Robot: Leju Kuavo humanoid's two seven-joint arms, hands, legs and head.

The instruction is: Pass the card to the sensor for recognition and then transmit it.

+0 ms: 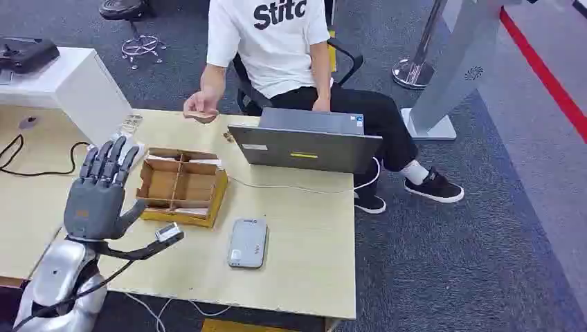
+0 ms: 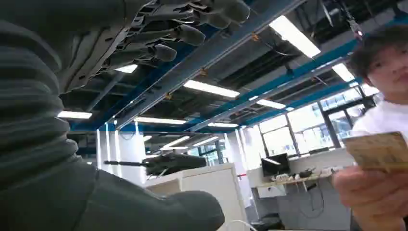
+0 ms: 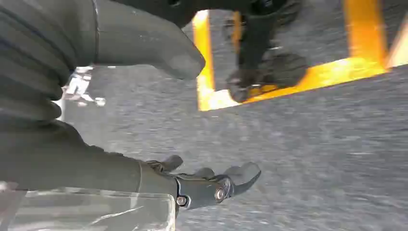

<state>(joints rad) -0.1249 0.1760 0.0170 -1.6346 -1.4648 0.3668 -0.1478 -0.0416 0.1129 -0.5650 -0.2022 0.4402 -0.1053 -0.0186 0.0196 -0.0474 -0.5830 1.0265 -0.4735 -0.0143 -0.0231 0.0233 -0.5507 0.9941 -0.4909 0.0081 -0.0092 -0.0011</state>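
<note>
Above table edge (image 1: 291, 297), left hand (image 1: 97, 194) empty.

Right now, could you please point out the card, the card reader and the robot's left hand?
card (image 1: 201, 113), head view, its middle.
card reader (image 1: 248, 243), head view, top face.
left hand (image 1: 97, 197), head view, back of hand.

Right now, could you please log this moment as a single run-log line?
left hand: raised, open, holds nothing | right hand: open above floor | card: in person's hand | sensor: on table
</note>
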